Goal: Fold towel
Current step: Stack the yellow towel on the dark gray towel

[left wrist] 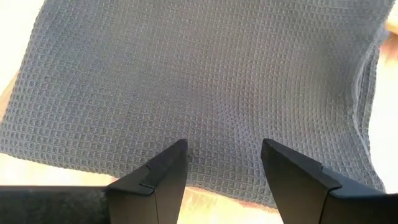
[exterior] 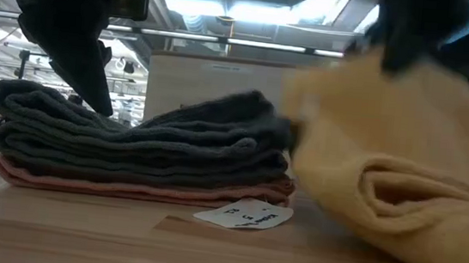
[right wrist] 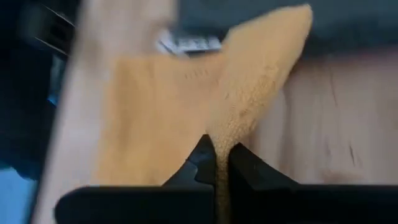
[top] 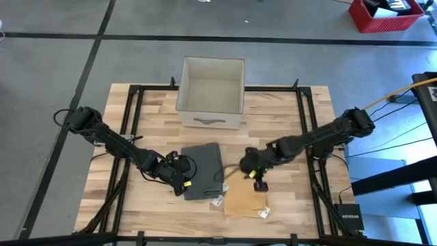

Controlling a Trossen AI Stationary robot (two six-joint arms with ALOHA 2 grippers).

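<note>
The soft yellow terry towel (exterior: 394, 177) lies rumpled on the table, a raised fold clamped in the right tool (right wrist: 217, 158); the left tool (left wrist: 224, 158), fingers apart, hovers over the folded grey waffle-weave towel (top: 203, 171).

table: pale wood planks (top: 287, 130)
box: open, far edge (top: 211, 91)
grey towels: folded stack, middle (top: 202, 171)
yellow towel: near edge (top: 244, 201)
tag: beside stack (exterior: 242, 213)

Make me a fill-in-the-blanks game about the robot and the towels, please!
1. The right gripper is pinching the ___ towel.
2. The left gripper hovers open over the ___ towel.
3. Behind the towels stands an open ___.

Missing words: yellow; gray; box
</note>
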